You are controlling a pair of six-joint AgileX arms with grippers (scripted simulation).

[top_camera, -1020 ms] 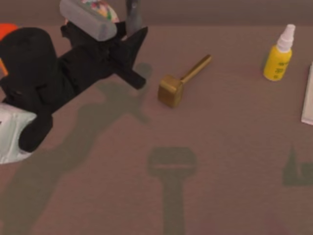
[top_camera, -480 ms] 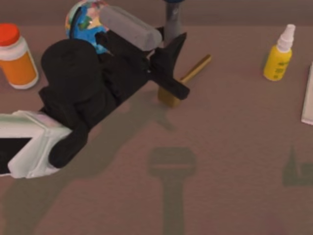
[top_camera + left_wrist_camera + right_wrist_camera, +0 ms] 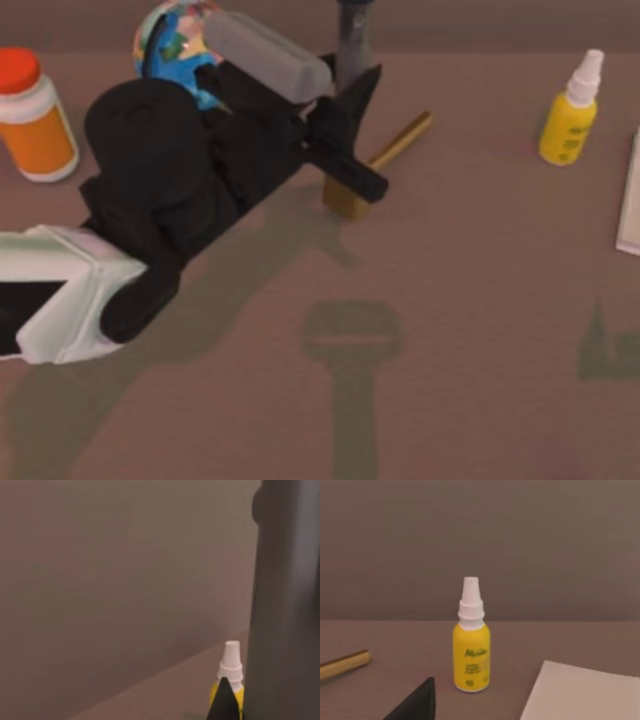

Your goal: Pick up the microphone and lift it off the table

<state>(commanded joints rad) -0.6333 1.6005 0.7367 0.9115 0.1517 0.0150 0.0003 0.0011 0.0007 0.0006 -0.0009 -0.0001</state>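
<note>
Mauve table [image 3: 480, 260]: one microphone [image 3: 352, 45] apparently in left end effector [image 3: 350, 120], one hammer [image 3: 395, 150].

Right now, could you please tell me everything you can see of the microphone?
Only part of the microphone shows. In the top view its slim grey, metal-looking handle rises at the far edge, its dark blue head cut off by the picture's top. The left gripper is closed around the handle, holding it roughly upright over the gold hammer; it appears to be off the table. In the left wrist view the handle fills one side as a smooth dark grey column.
</note>
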